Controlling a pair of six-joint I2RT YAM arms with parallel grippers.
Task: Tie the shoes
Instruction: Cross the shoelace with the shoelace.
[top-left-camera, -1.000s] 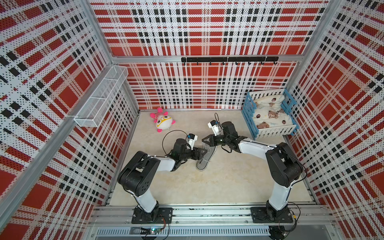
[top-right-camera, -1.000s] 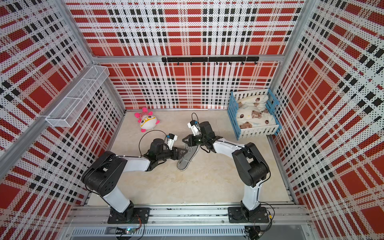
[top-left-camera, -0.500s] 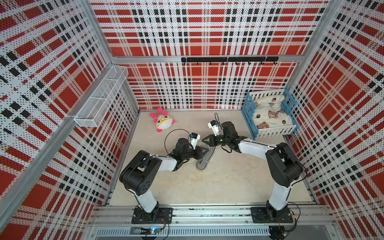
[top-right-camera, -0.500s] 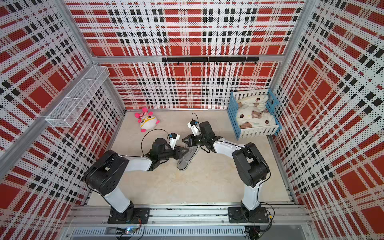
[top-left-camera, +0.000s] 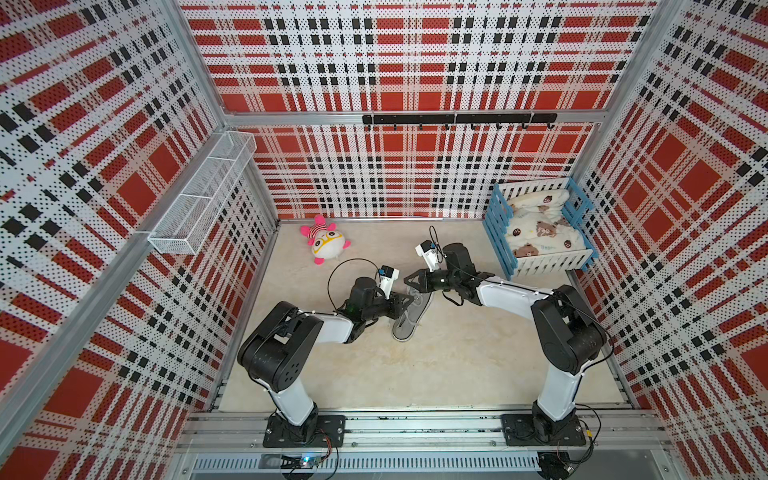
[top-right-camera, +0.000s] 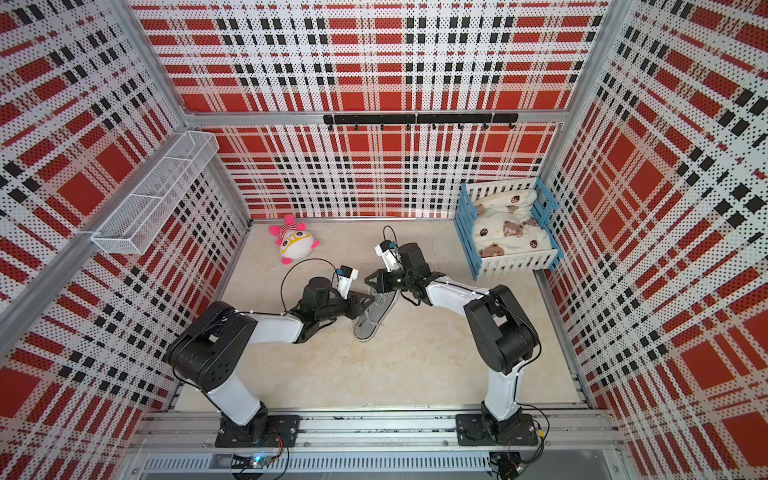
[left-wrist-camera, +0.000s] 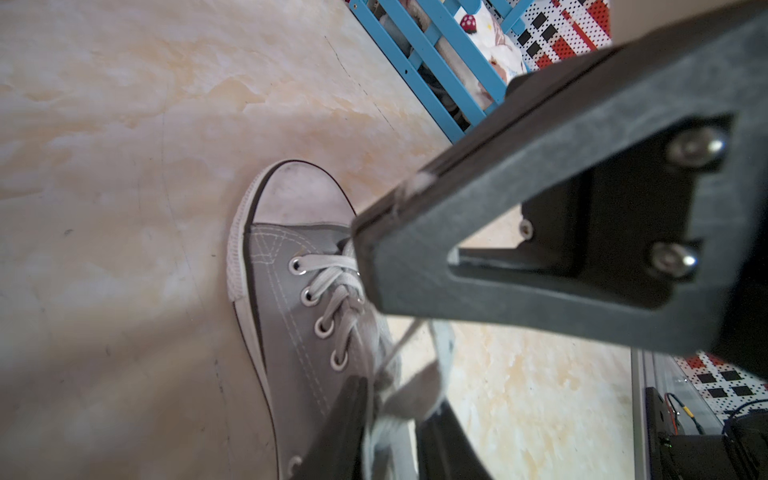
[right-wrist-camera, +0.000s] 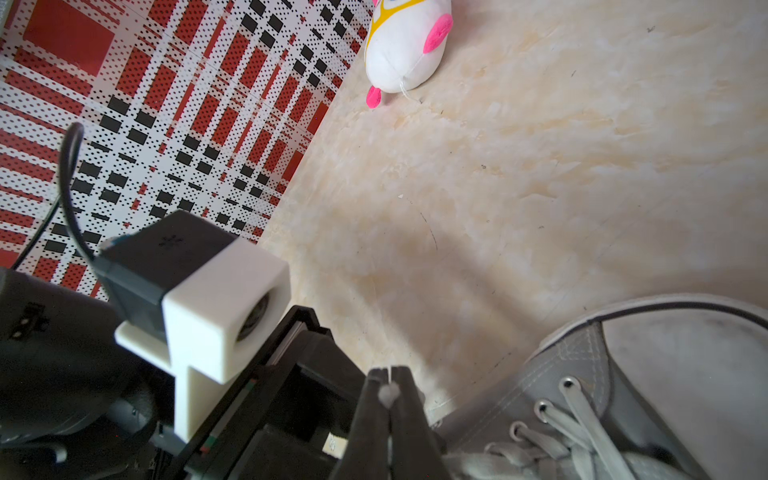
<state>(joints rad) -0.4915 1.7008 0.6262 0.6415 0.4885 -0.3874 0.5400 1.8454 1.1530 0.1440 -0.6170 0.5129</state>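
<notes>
A grey canvas shoe (top-left-camera: 406, 322) (top-right-camera: 370, 322) with a white toe cap lies mid-floor in both top views, toe towards the back wall. My left gripper (top-left-camera: 409, 300) (top-right-camera: 371, 300) reaches it from the left. In the left wrist view its fingers (left-wrist-camera: 397, 399) press a bunch of pale lace (left-wrist-camera: 409, 388) over the tongue. My right gripper (top-left-camera: 409, 280) (top-right-camera: 370, 283) hangs above the toe end, shut (right-wrist-camera: 389, 382), a white lace tip (right-wrist-camera: 389, 395) pinched between its pads. A thin strand (left-wrist-camera: 399, 345) runs from it down to the shoe (left-wrist-camera: 291, 299) (right-wrist-camera: 623, 374).
A pink-and-white plush toy (top-left-camera: 326, 243) (right-wrist-camera: 405, 45) lies at the back left. A blue-and-white crate (top-left-camera: 498, 232) with a bear-print blanket stands at the back right. A wire basket (top-left-camera: 203, 199) hangs on the left wall, and a black hook rail (top-left-camera: 457, 119) crosses the back wall.
My left gripper's jaws have narrowed from wide open onto the lace, edging closer to the shoe. The right arm and the shoe have stayed put.
</notes>
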